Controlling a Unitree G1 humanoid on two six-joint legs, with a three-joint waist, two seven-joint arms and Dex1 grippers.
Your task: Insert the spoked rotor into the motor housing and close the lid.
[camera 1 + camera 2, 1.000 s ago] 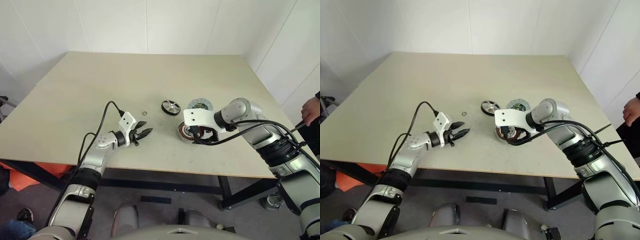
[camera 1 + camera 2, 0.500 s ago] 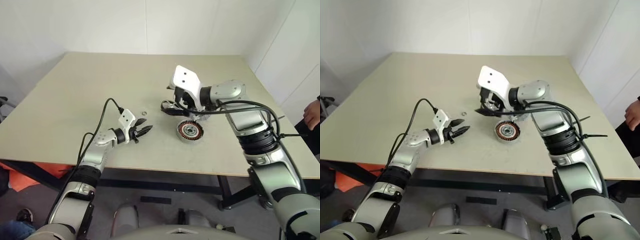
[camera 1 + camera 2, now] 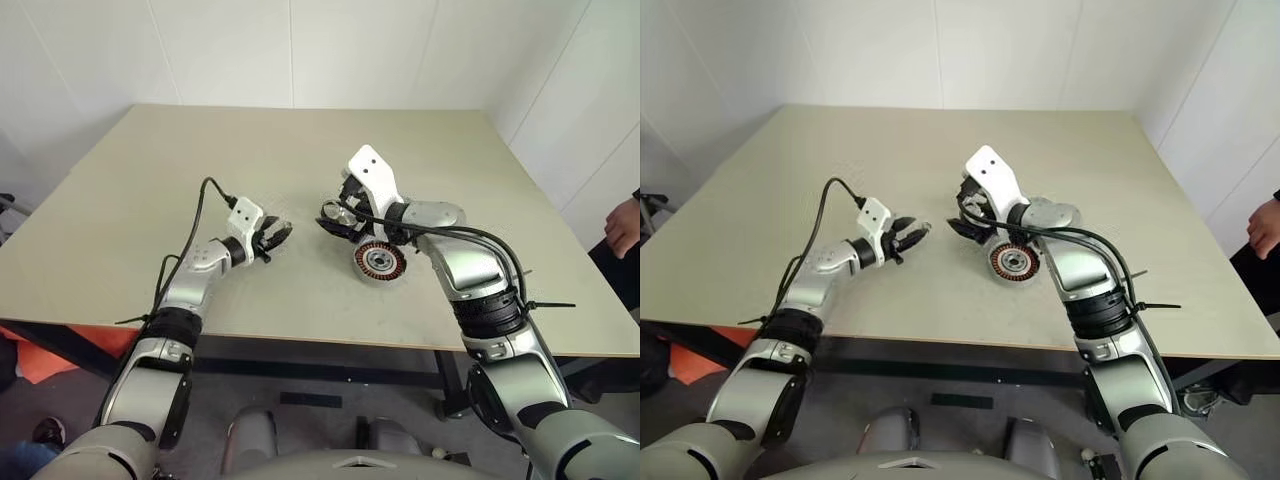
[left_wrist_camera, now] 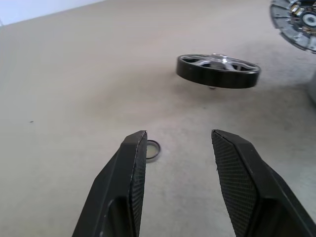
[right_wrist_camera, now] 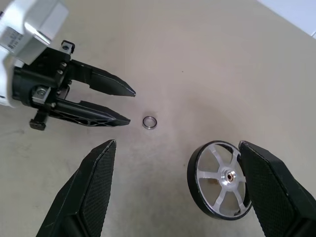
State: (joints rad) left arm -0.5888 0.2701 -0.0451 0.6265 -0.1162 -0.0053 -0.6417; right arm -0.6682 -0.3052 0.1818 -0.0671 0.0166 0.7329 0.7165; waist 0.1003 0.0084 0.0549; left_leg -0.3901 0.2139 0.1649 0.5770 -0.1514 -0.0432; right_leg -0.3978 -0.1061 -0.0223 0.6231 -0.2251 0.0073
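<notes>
Near the front edge of the table (image 3: 120, 210), the motor housing (image 3: 379, 261) is lying windings-up, waiting. Just beyond it the right gripper (image 5: 177, 190) is hanging with fingers wide apart, empty, one finger beside the spoked rotor (image 5: 219, 179), likely about to grasp it. The left gripper (image 4: 177, 163), half open, is pointing at a small ring (image 4: 152, 149). Farther back, broad bare tabletop is offering working room.

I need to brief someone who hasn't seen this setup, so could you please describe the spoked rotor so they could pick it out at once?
On the beige table, look near the middle, between the two hands. The spoked rotor lies just beyond the motor housing, by the open right hand. It is a small dark wheel with silvery spokes and hub, without the housing's copper windings and far bigger than the tiny ring.
</notes>
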